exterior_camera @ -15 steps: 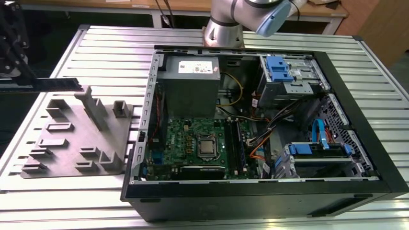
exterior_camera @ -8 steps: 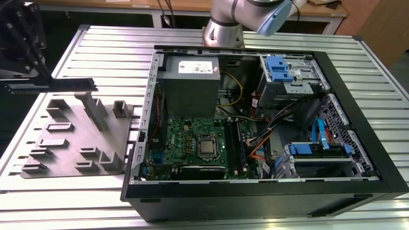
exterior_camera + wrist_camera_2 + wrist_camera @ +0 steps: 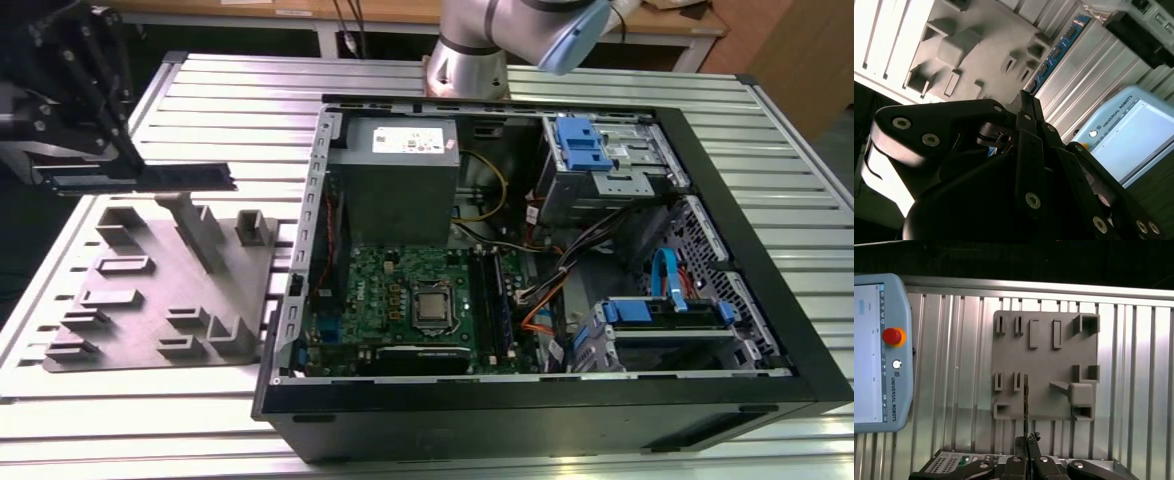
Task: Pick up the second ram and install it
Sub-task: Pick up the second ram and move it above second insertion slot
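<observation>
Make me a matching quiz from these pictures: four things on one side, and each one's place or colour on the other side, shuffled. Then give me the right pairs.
Things
1. second ram
2. grey fixture plate
3. grey power-supply box
4. round button on the teach pendant

Place or colour
A. red
B. inside the open computer case
C. clamped in the gripper
D. lying on the slatted table, beside the case

Pairs: 1-C, 2-D, 3-B, 4-A
</observation>
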You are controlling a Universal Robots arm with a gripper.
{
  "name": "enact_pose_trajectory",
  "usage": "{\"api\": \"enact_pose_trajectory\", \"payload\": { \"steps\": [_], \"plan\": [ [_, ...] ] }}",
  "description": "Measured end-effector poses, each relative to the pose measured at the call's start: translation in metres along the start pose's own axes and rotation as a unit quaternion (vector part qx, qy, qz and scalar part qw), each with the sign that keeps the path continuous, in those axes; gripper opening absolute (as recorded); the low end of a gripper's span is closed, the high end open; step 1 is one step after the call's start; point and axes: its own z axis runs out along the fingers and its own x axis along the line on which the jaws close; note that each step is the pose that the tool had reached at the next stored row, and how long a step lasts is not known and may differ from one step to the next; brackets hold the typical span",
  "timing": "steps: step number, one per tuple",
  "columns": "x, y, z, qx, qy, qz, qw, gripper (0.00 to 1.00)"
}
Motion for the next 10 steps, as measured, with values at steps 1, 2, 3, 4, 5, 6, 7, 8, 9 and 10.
{"api": "enact_pose_trajectory", "payload": {
  "steps": [1, 2, 3, 4, 5, 6, 7, 8, 9, 10],
  "plan": [
    [0.0001, -0.0034, -0.0001, 0.0, 0.0, 0.0, 1.0, 0.09],
    [0.0002, -0.0071, -0.0002, -0.0001, 0.0, 0.0, 1.0, 0.09],
    [0.0004, -0.0109, -0.0003, -0.0001, 0.0, 0.0, 1.0, 0.09],
    [0.0006, -0.0146, -0.0004, 0.0, 0.0, 0.0, 1.0, 0.09],
    [0.0007, -0.0183, -0.0004, 0.0, 0.0, 0.0, 1.0, 0.09],
    [0.0008, -0.022, -0.0005, 0.0, 0.0, 0.0, 1.0, 0.09],
    [0.001, -0.0258, -0.0007, -0.0001, 0.0, 0.0, 1.0, 0.09],
    [0.0011, -0.03, -0.0008, -0.0001, 0.0, 0.0, 1.0, 0.09],
    [0.0013, -0.0342, -0.0009, -0.0001, 0.0, 0.0, 1.0, 0.09],
    [0.0015, -0.0386, -0.0009, 0.0, 0.0, 0.0, 1.0, 0.09]
  ]
}}
